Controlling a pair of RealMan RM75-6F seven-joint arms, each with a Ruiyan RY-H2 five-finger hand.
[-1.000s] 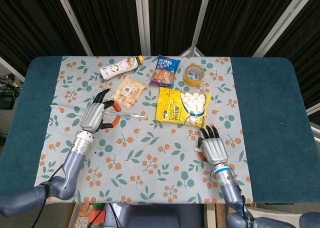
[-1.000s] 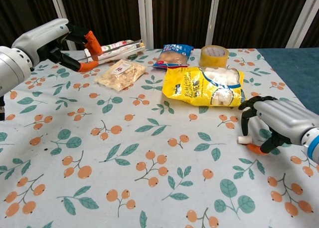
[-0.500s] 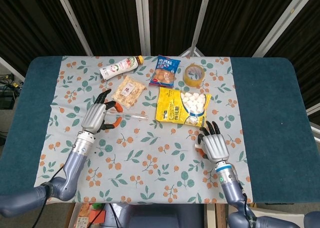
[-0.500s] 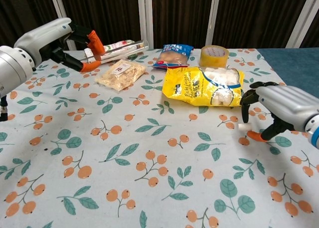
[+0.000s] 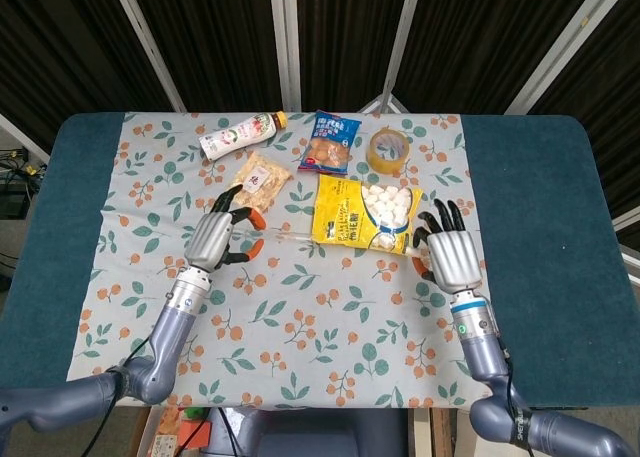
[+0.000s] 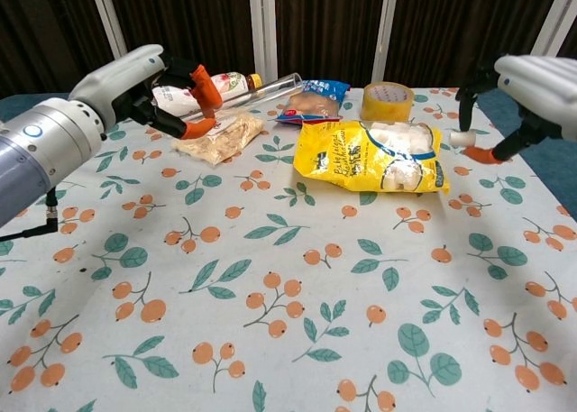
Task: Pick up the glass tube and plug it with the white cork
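My left hand (image 6: 144, 86) is raised over the table's left and pinches one end of the clear glass tube (image 6: 258, 91) between orange-tipped fingers. The tube slants up and right, toward the snack bags. In the head view the left hand (image 5: 222, 239) holds the tube (image 5: 285, 238) nearly level, pointing right. My right hand (image 6: 534, 83) is lifted at the far right and pinches the small white cork (image 6: 459, 138) between its fingertips, above the table. From the head view the right hand (image 5: 455, 257) shows its back and the cork is hidden.
A yellow marshmallow bag (image 5: 365, 214) lies between the two hands. Behind it are a tape roll (image 5: 390, 149), a blue snack bag (image 5: 329, 142), a clear snack packet (image 5: 258, 182) and a lying drink bottle (image 5: 238, 134). A floral cloth (image 6: 270, 295) covers the table.
The right hand has lifted the cork off the table, rising and moving back. The left hand has carried the tube to the right, toward the centre.
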